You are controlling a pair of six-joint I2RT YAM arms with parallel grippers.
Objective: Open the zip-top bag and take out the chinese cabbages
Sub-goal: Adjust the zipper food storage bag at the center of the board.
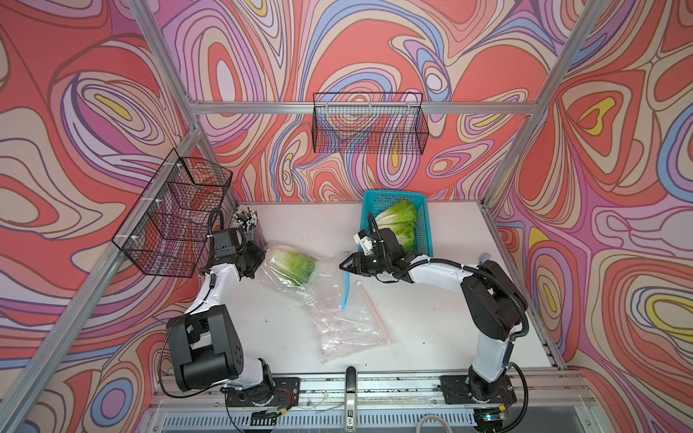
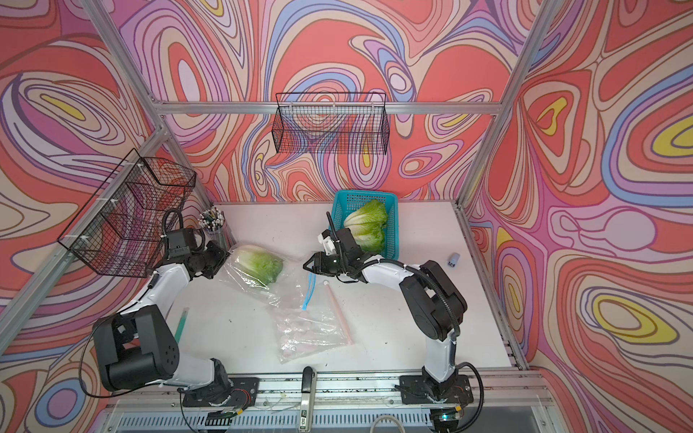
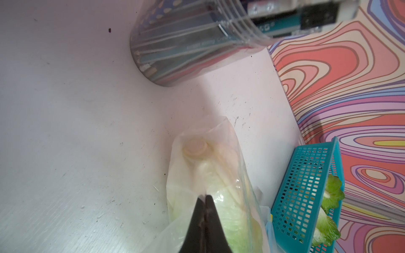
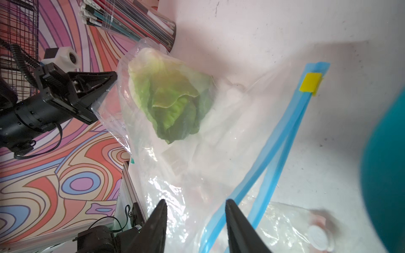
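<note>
A clear zip-top bag (image 1: 326, 292) lies across the middle of the table. Its blue zip strips (image 4: 285, 135) are parted, with a yellow slider (image 4: 310, 84) at one end. One of the chinese cabbages (image 1: 292, 262) (image 2: 258, 262) (image 4: 171, 98) (image 3: 223, 206) lies inside the bag. Two more cabbages (image 1: 397, 223) (image 2: 369, 225) sit in the teal basket (image 1: 423, 225). My left gripper (image 1: 262, 258) (image 2: 227, 256) (image 3: 205, 196) is shut on the bag's film at the cabbage's white end. My right gripper (image 1: 343, 266) (image 2: 305, 266) (image 4: 195, 202) is open over the bag's mouth, holding nothing.
A second clear bag (image 1: 348, 330) with pinkish contents and a pink strip lies toward the table's front. A cup of pens (image 1: 247, 225) (image 3: 192, 43) stands just behind my left gripper. Black wire baskets (image 1: 176, 213) hang on the left and back walls. A small grey object (image 2: 454, 258) sits at the table's right edge.
</note>
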